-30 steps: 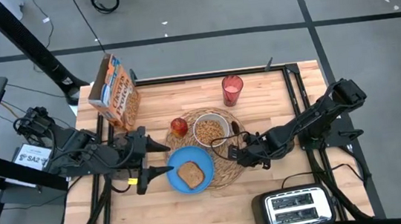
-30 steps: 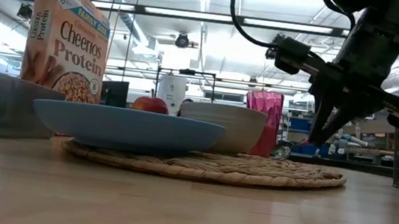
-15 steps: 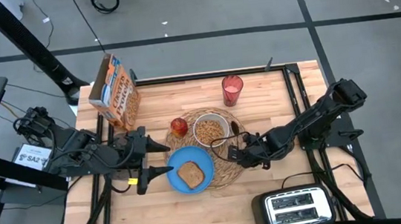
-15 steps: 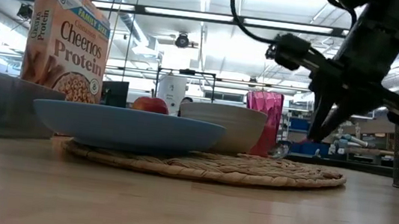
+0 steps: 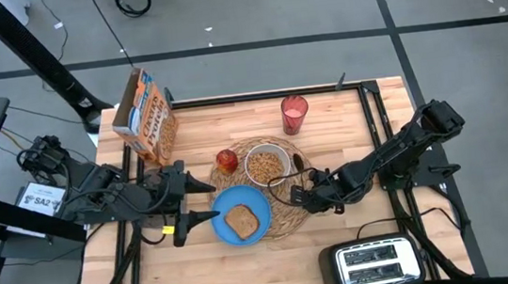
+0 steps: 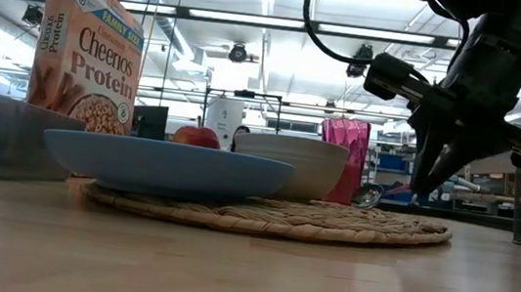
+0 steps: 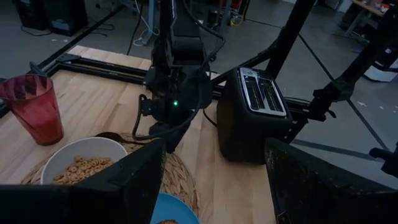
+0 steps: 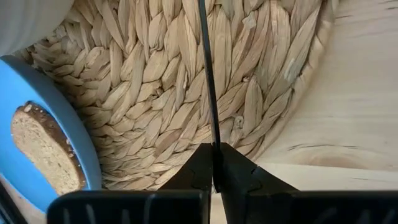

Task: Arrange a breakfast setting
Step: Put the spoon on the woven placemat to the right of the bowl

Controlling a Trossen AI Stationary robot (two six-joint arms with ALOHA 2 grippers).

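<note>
The round straw placemat (image 5: 285,216) lies mid-table. On it stand the white bowl (image 5: 266,164), filled with cereal, and the blue plate (image 5: 241,200) carrying the toast slice (image 5: 241,221). The red apple (image 5: 226,159) sits at the mat's far left rim. The red cup (image 5: 295,114) and the Cheerios box (image 5: 145,117) stand upright farther back. My right gripper (image 5: 305,193) is shut on the spoon (image 5: 300,168) over the mat's right part, right of the bowl. My left gripper (image 5: 204,202) is open and empty just left of the plate. My right gripper pinches the spoon's thin handle (image 8: 214,140) near its free end between its two fingers. The fingers (image 6: 430,170) come from above, slanting in from the table's right. The spoon's bowl end (image 6: 368,196) is low over the mat beside the white bowl; I cannot tell whether it touches.
The black-and-silver toaster (image 5: 376,263) stands at the table's near right corner. Bare wood lies right of the mat (image 5: 366,130) and along the near edge (image 5: 249,275). Dark rails frame the table's sides.
My right gripper has shifted a little toward the table's right edge, still shut on the spoon, whose bowl end stays low beside the white bowl.
</note>
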